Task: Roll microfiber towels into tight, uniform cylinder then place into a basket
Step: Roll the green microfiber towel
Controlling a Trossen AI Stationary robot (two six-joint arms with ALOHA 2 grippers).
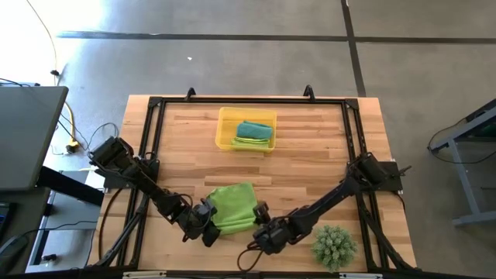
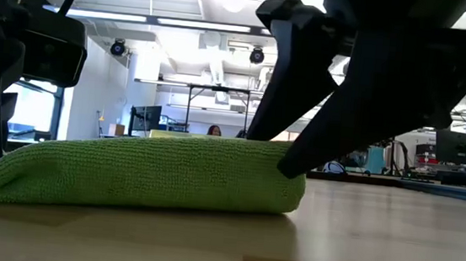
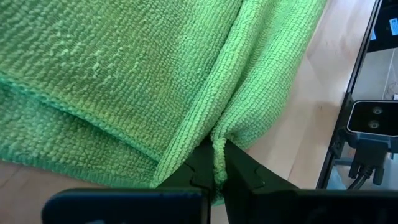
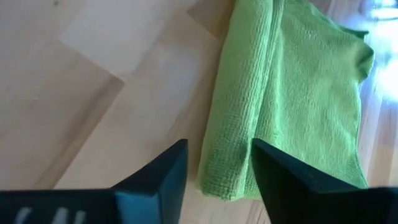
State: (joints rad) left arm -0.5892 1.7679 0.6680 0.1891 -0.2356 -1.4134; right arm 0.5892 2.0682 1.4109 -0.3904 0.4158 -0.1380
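While the left gripper (image 3: 217, 177) pinches the green towel's (image 1: 232, 205) corner, the right gripper (image 4: 217, 165) stands apart around its rolled end.

My right gripper (image 2: 294, 157) is holding its two dark fingers (image 2: 283, 84) open around the end of the folded lime-green towel (image 2: 145, 173), which is lying flat on the wooden table (image 2: 358, 243) and stretching away from my fingertips.

Left claw (image 3: 219, 177) base cut off; basket (image 1: 225, 133) towels too small to count.
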